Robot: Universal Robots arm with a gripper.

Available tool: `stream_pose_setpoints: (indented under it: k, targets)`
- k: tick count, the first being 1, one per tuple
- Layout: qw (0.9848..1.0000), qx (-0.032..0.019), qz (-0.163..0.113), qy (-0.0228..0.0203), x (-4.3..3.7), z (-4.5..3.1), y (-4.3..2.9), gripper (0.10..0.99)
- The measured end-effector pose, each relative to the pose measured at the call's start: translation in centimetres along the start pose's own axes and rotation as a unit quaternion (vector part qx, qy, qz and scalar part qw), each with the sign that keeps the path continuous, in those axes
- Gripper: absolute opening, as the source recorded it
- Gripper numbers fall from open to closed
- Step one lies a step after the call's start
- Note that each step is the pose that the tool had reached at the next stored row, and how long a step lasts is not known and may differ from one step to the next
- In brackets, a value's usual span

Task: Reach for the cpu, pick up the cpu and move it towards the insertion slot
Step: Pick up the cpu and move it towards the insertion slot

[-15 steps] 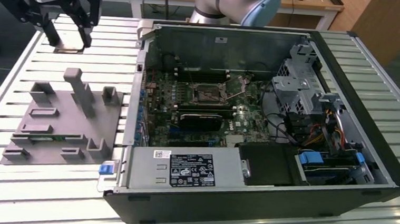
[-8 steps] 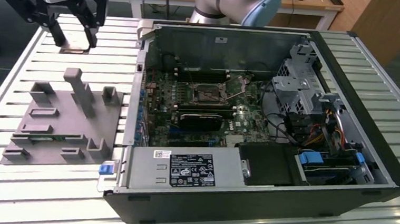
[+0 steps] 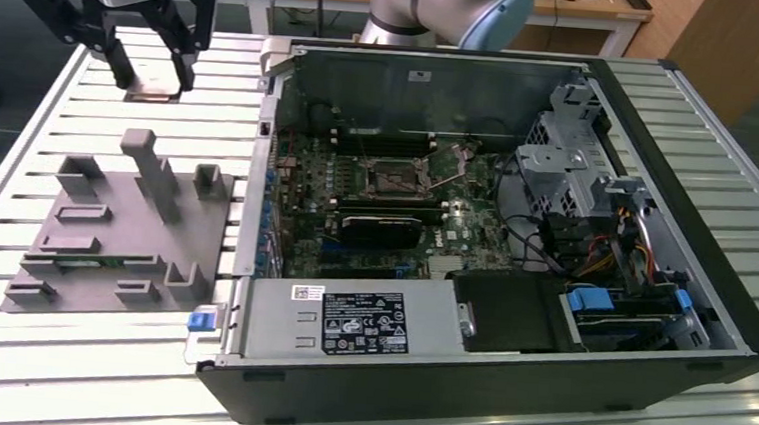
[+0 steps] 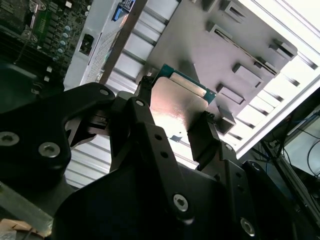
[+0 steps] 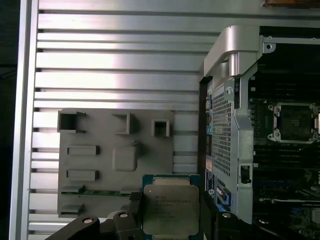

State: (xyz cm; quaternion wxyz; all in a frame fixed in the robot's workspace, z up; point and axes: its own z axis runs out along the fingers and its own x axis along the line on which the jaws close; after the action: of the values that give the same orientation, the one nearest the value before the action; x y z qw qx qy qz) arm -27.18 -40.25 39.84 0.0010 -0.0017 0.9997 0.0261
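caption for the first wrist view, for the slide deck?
Gripper shut on the cpu, held above the grey fixture plate, with the insertion slot in the open computer case alongside.

Slatted table (image 3: 706,125) — grey fixture (image 3: 110,239), computer case (image 3: 501,401).

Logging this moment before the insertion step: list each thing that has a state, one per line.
claw: shut on the cpu, raised above the slatted table.
cpu: held between the claw's fingers, off the grey fixture tray, metal top facing the first wrist camera.
insertion slot: open and unfilled, inside the computer case.
computer case: lying on its side, side panel off.
grey fixture tray: flat on the table beside the case.
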Motion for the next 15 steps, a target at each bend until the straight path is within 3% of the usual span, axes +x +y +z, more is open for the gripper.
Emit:
stream_pose_setpoints:
  k: [15]
  targets:
    - [1.0, 0.0, -0.001, 0.0001, -1.66, 0.0, 0.0, 0.541]
